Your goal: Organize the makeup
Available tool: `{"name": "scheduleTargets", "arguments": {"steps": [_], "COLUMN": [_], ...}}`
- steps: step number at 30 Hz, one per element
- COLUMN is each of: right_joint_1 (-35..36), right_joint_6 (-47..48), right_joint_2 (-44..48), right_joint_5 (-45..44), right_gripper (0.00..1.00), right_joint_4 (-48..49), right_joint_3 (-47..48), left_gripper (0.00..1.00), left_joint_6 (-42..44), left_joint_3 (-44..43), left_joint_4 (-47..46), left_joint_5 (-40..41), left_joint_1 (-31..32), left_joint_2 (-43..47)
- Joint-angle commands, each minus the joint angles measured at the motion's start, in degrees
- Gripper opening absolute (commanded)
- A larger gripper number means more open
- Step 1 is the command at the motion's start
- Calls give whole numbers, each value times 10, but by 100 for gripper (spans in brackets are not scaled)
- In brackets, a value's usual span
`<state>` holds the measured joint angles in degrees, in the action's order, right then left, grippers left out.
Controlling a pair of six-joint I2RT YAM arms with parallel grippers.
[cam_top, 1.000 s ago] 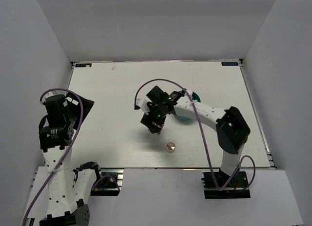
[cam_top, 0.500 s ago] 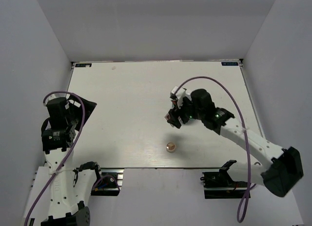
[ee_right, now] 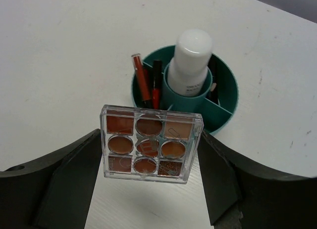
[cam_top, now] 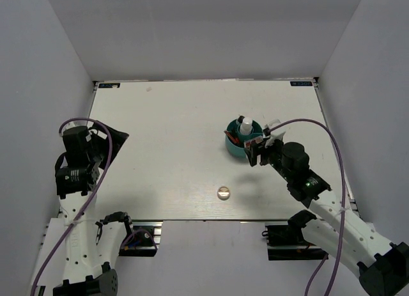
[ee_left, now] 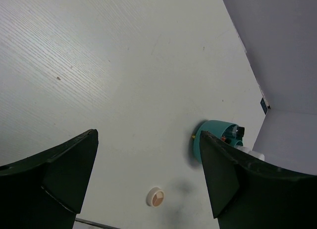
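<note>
My right gripper (ee_right: 151,150) is shut on the square clear palette (ee_right: 151,144) of brown and pink pans and holds it in the air just before the teal divided cup (ee_right: 225,98). In the top view the palette (cam_top: 255,144) sits at the cup's (cam_top: 234,147) right rim. The cup holds the white bottle (ee_right: 190,61) in its middle well and red and black sticks (ee_right: 148,80) in the left section. The round compact (cam_top: 223,192) lies on the table nearer the front; it also shows in the left wrist view (ee_left: 156,197). My left gripper (ee_left: 148,179) is open and empty at the table's left edge.
The white table (cam_top: 160,136) has walls on three sides. The table's right edge strip (cam_top: 335,149) runs behind my right arm. The teal cup also shows in the left wrist view (ee_left: 210,140).
My right arm has swung from the table's middle to the right, carrying the palette from near the compact to the cup's right side. The cup is uncovered in the top view. The left arm barely moved.
</note>
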<state>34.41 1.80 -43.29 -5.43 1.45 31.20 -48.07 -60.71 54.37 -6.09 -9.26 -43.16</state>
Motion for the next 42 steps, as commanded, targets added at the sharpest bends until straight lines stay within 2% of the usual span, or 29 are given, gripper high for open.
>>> {"name": "scheduleTargets", "arguments": {"steps": [1, 8, 22, 37, 42], "right_joint_1": [-15, -65, -188, -226, -233], "right_joint_6": [-39, -2, 20, 24, 12], "right_joint_2": [29, 29, -64, -154, -174], "right_joint_5": [-29, 15, 209, 320, 325], "right_gripper": [0, 0, 0, 0, 0], "right_joint_4": [65, 134, 260, 406, 433], "right_joint_3": [-28, -71, -70, -88, -90], "left_gripper": [93, 93, 93, 93, 93], "left_joint_6": [2, 3, 4, 1, 1], "left_joint_3": [5, 16, 29, 32, 31], "left_joint_4": [-15, -24, -32, -43, -43], "left_joint_5": [-16, -26, -28, -23, -19], "left_joint_1": [-3, -3, -3, -3, -3], "left_joint_2": [-4, -9, -13, -26, -30]}}
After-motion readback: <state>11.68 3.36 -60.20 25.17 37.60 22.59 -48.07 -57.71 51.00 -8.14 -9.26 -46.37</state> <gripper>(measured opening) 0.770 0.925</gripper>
